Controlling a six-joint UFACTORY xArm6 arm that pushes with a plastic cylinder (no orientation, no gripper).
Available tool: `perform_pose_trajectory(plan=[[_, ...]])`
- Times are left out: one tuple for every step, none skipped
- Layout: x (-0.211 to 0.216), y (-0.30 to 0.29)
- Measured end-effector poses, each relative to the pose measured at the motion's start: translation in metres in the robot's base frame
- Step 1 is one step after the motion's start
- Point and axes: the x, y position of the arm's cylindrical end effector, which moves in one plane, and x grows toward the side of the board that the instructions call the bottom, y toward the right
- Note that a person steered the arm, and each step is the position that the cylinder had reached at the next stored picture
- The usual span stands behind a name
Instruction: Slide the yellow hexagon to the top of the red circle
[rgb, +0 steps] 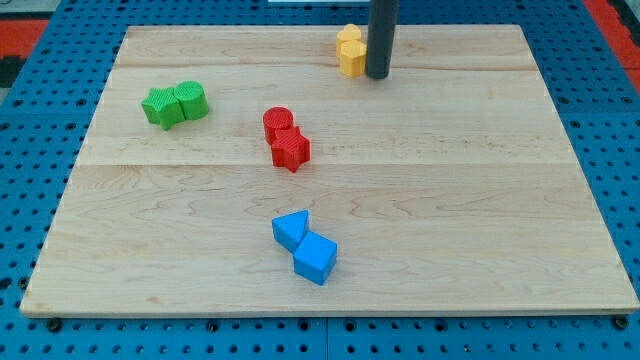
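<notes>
We see a pale wooden board (480, 200), smooth and matt, its grain running across in long planks. Our rod (381, 35) looks dark, matt and smooth down to my tip (377, 76). Just left of it, the yellow blocks (350, 50) look like matt plastic. Under the board lies a blue pegboard (30, 200), dotted with holes.

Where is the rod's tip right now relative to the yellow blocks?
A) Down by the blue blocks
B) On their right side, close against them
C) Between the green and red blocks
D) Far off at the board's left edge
B: my tip stands at the view's top, just on the view's right of the yellow blocks, far above the red circle.
</notes>
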Motion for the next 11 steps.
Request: perform_pose_trajectory(plan=[[-0.049, 0.012], [-0.044, -0.04], [-0.04, -0.075], [-0.039, -0.044], [-0.019, -0.002], [-0.002, -0.046], [0.001, -0.093], [0.01, -0.106], [0.05, -0.124], [0.052, -0.139], [0.032, -0.162]])
